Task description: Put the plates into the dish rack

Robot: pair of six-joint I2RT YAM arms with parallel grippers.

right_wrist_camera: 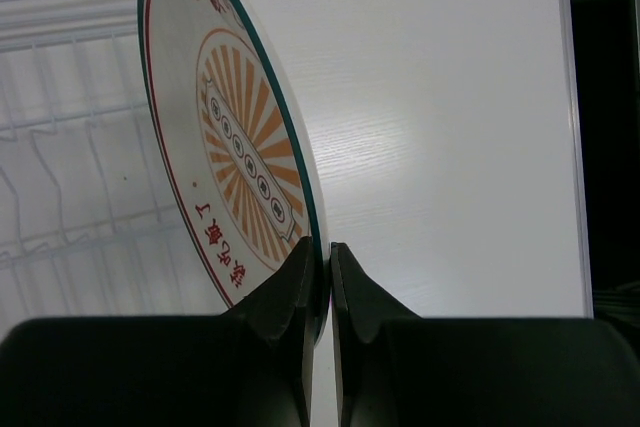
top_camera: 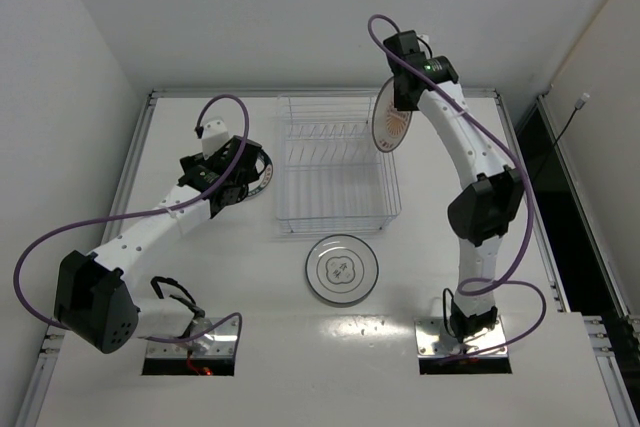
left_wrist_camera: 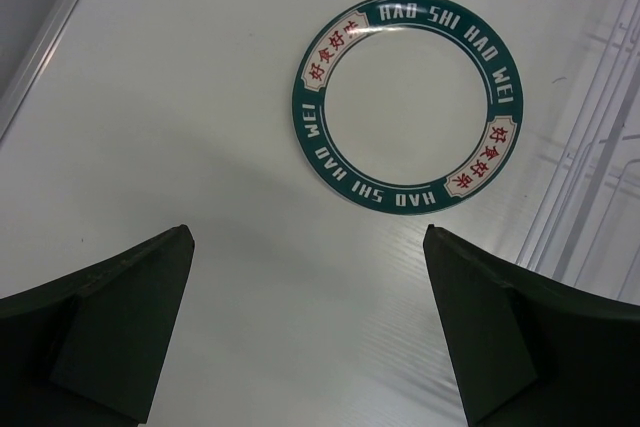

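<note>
The orange-brown sunburst plate (right_wrist_camera: 235,137) hangs upright on edge, my right gripper (right_wrist_camera: 330,247) shut on its rim. In the top view this plate (top_camera: 391,125) is over the right end of the white wire dish rack (top_camera: 335,172), below the right gripper (top_camera: 402,99). A white plate with a dark green lettered rim (left_wrist_camera: 408,107) lies flat on the table left of the rack. My left gripper (left_wrist_camera: 307,235) hovers open just short of it, nothing between its fingers. From above, the left gripper (top_camera: 228,172) covers most of that plate (top_camera: 264,175). A pale grey plate with thin rings (top_camera: 342,269) lies flat in front of the rack.
The rack's wires (left_wrist_camera: 600,177) run along the right side of the left wrist view and stand behind the held plate (right_wrist_camera: 70,147) in the right wrist view. A raised metal rim (top_camera: 320,93) borders the table's far edge.
</note>
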